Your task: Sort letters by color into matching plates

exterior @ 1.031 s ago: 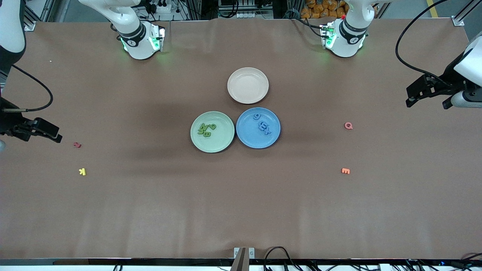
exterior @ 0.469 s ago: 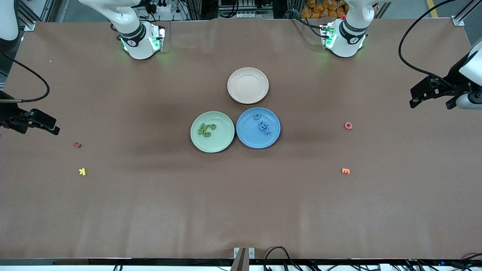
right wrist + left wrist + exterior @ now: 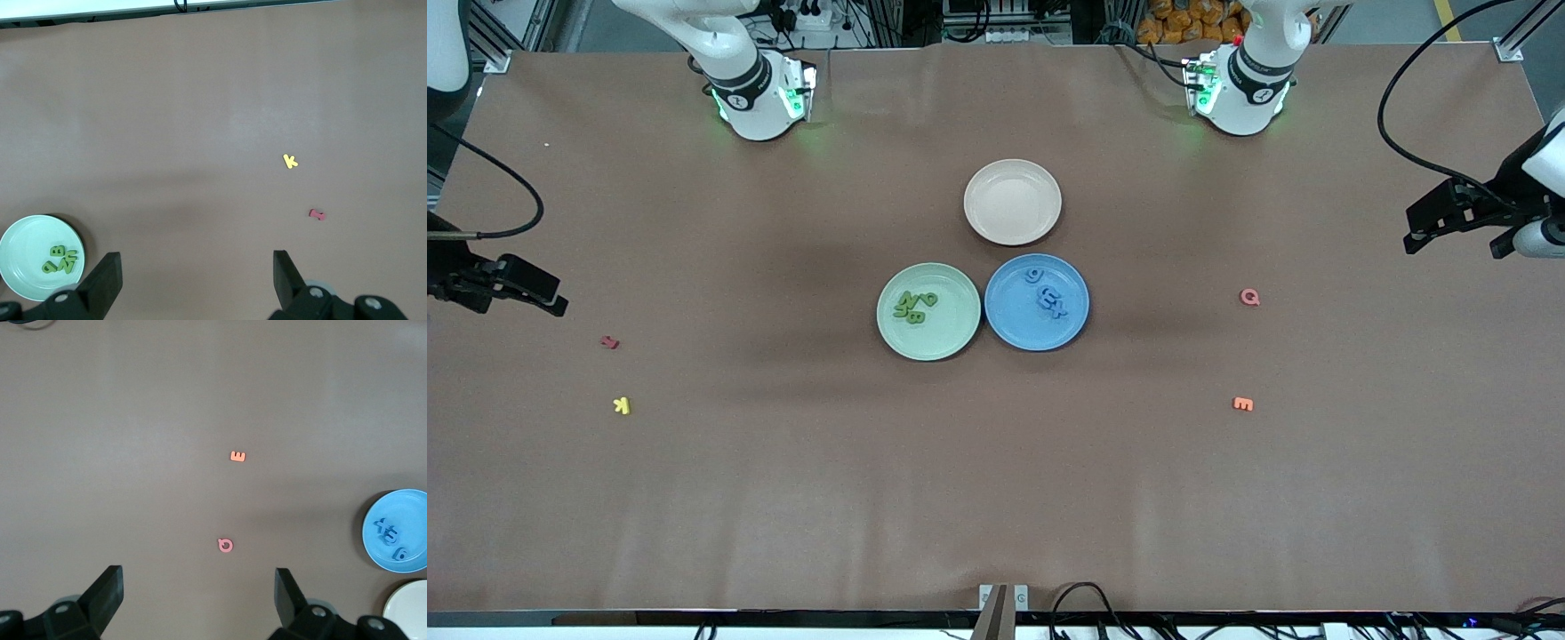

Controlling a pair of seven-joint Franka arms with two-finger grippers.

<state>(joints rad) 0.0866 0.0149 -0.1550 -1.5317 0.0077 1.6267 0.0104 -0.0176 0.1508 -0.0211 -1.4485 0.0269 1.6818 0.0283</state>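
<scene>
**A:** What takes up most of the scene?

**B:** The wide brown paper-covered table (image 3: 996, 498). At its middle sit three round shallow matte plates. The pale green plate (image 3: 957, 333) and the blue plate (image 3: 1014, 327) lie side by side, rims touching or nearly so, the green one toward the right arm's end. The slightly smaller beige-pink plate (image 3: 1013, 202) sits farther from the front camera than both, just beside the blue one.

**A:** And the arms?

**B:** Both are drawn out to the table's ends, up in the air. The left gripper (image 3: 199, 590) hangs over bare table at the left arm's end, its two black fingers (image 3: 107, 593) spread wide with nothing between them. The right gripper (image 3: 197, 272) hangs over the right arm's end, fingers (image 3: 105, 275) likewise wide apart and empty.

**A:** Where are the letters?

**B:** The tiny flat green foam letters (image 3: 915, 305) lie clustered in the pale green plate, some overlapping. The tiny blue foam letters (image 3: 1049, 298) lie in the blue plate: one apart near the rim closest to the beige-pink plate, the rest bunched together.

**A:** Anything loose on the table?

**B:** Four small foam pieces. A pink letter Q (image 3: 1250, 297) and an orange letter E (image 3: 1243, 404) lie toward the left arm's end, the E nearer the front camera. A red letter (image 3: 609, 341), too small to read, and a yellow letter K (image 3: 622, 405) lie toward the right arm's end, the K nearer the front camera.
</scene>
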